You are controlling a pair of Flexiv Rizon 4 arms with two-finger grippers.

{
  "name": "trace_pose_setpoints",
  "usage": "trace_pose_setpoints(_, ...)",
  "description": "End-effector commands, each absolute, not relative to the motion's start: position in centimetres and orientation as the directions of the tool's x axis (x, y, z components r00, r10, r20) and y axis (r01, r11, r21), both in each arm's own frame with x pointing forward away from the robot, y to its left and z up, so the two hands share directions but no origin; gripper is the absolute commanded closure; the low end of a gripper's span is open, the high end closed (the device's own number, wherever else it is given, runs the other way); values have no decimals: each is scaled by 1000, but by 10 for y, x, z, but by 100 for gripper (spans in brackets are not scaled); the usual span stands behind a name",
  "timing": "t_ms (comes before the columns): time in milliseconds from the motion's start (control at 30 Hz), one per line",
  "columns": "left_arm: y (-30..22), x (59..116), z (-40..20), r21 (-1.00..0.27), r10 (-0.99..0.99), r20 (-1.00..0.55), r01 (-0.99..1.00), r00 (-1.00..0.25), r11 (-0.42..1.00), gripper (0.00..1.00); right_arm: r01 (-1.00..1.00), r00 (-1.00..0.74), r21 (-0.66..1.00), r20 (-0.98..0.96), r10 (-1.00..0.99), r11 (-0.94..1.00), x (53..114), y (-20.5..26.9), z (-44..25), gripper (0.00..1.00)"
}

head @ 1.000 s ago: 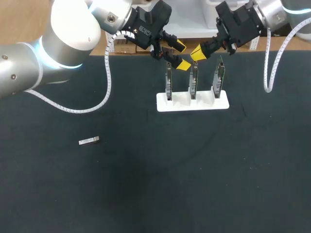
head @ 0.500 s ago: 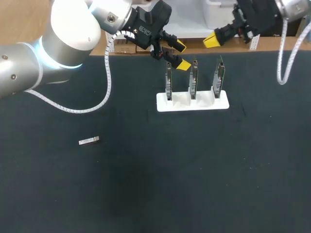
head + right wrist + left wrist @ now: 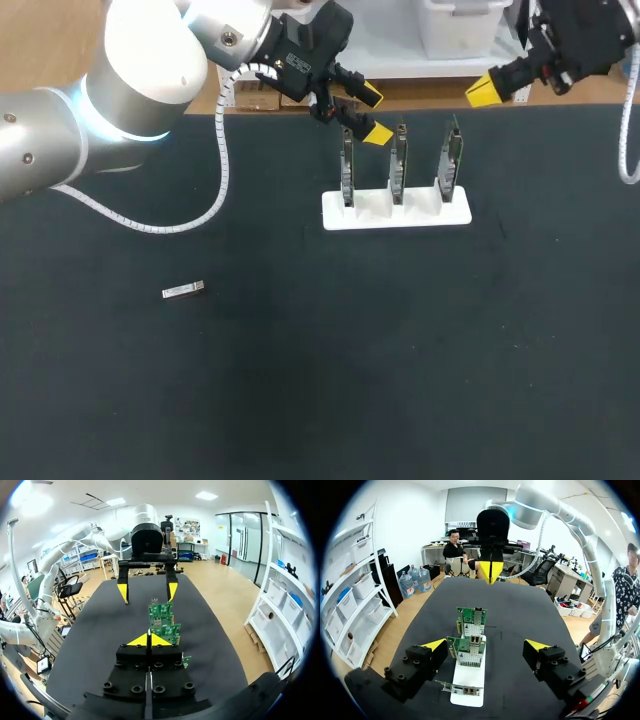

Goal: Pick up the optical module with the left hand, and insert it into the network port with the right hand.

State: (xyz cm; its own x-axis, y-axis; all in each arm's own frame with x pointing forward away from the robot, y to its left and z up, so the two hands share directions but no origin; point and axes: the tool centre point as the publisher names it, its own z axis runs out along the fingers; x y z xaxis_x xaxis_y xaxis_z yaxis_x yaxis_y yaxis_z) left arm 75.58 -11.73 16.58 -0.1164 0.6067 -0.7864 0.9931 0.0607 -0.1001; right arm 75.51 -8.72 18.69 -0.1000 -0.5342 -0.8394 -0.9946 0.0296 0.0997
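Pre-grasp step: left gripper [image 3: 372, 114] wide-jawed, empty, by green circuit cards [image 3: 398, 165]; right gripper [image 3: 484, 90] pinched shut. Must reach down to small silver metal optical module [image 3: 184, 290] (well apart, on black tabletop [image 3: 300, 380]).

Head view: the scene is lit evenly and fairly brightly from overhead. Strong glare is seen on the left arm [image 3: 150, 50], upper left of frame, w/ its pale shell washed out. The dark counter [image 3: 300, 400] is rendered matte; a faint darker patch is noted lower centre. The white stand [image 3: 396, 212] is shown bright. Wrist views: light is bright and diffuse; the black bodies of the left hand [image 3: 486, 644] & right hand [image 3: 149, 640] are left dim.
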Motion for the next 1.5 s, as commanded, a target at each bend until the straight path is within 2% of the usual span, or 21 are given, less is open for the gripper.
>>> trace_pose_setpoints(33,-118,757,166,-101,609,-785,993,-116,59,0,-994,-106,110,-838,-535,25,755,-94,185,100)
trace_pose_setpoints(367,-118,757,166,-101,609,-785,993,-116,59,0,-990,-126,144,-824,-552,11,757,-104,173,100)
trace_pose_setpoints(1500,-118,757,166,-101,609,-785,993,-116,59,0,-985,-131,171,-816,-564,-19,767,-98,159,100)
